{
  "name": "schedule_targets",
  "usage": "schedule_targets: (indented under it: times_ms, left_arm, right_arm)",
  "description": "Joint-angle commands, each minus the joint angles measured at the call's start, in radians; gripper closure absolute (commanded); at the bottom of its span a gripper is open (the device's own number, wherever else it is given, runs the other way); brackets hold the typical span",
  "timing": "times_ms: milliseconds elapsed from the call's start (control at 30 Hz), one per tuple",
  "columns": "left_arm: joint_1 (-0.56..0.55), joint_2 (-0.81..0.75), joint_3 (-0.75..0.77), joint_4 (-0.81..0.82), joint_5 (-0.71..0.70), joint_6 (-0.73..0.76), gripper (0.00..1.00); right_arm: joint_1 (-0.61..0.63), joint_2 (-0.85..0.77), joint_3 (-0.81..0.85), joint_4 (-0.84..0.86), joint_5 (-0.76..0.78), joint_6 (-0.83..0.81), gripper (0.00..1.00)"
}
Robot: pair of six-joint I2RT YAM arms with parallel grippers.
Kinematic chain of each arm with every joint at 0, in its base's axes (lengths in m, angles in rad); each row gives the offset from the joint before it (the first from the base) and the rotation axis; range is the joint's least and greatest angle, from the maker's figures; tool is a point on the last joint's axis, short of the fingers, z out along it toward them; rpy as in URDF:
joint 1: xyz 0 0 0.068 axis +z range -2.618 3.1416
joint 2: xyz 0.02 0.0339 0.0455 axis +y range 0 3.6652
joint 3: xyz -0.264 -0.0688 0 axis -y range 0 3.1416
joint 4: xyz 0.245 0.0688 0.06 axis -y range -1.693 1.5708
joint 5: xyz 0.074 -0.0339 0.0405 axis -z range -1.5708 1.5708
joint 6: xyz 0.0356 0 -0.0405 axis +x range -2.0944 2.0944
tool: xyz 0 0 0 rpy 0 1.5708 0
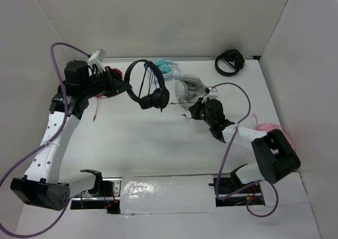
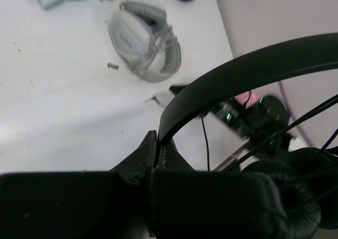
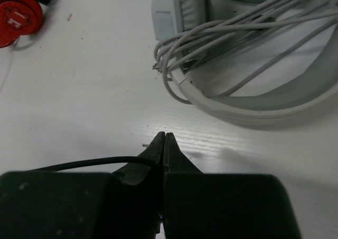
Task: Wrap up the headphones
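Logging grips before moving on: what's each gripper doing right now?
Left gripper: closed on the headphones, at the headband.
Right gripper: closed on their cable.

Table (image 1: 137,149): white, flat, walled in white on the left, far and right sides; a crinkled reflective strip (image 1: 163,189) runs along its near edge.

Lying on it:
- Grey-white headset (image 1: 189,88), far of centre, its pale cable looped around the band.
- Light-blue and white headphones (image 1: 168,66), at the far edge, centre.
- Black bundled headset (image 1: 229,62), far right corner.
- Red-and-black headphones (image 3: 18,15), far left; one red earcup shows.
- Pink item (image 1: 266,127), right edge, partly hidden.
- A few dark specks (image 2: 112,66) beside the grey-white headset.
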Motion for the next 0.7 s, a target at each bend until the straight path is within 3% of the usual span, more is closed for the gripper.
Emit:
schedule_targets:
  times_ms: [0, 200, 333, 400, 533, 667]
  left_arm:
    - [-0.042, -0.044, -0.071, 0.152, 0.102, 0.116, 1.00]
    - [-0.129, -0.003, -0.243, 0.241, 0.114, 0.206, 1.00]
    - [-0.204, 0.089, -0.294, 0.220, -0.174, 0.196, 1.00]
    - [-0.249, 0.159, -0.285, 0.197, -0.248, 0.197, 1.00]
    - [-0.324, 0.279, -0.251, 0.134, -0.467, 0.144, 1.00]
    - [-0.340, 0.347, -0.208, 0.100, -0.535, 0.119, 1.00]
  right_arm:
    - [-0.068, -0.012, 0.160, -0.195, -0.042, -0.055, 1.00]
    - [-0.135, 0.064, 0.483, -0.522, -0.109, -0.146, 1.00]
    - [-0.152, 0.095, 0.629, -0.711, -0.167, -0.233, 1.00]
    - [-0.153, 0.093, 0.699, -0.790, -0.197, -0.241, 1.00]
    - [-0.145, 0.019, 0.741, -0.853, -0.296, -0.262, 1.00]
    - [-0.138, -0.015, 0.770, -0.939, -0.374, -0.284, 1.00]
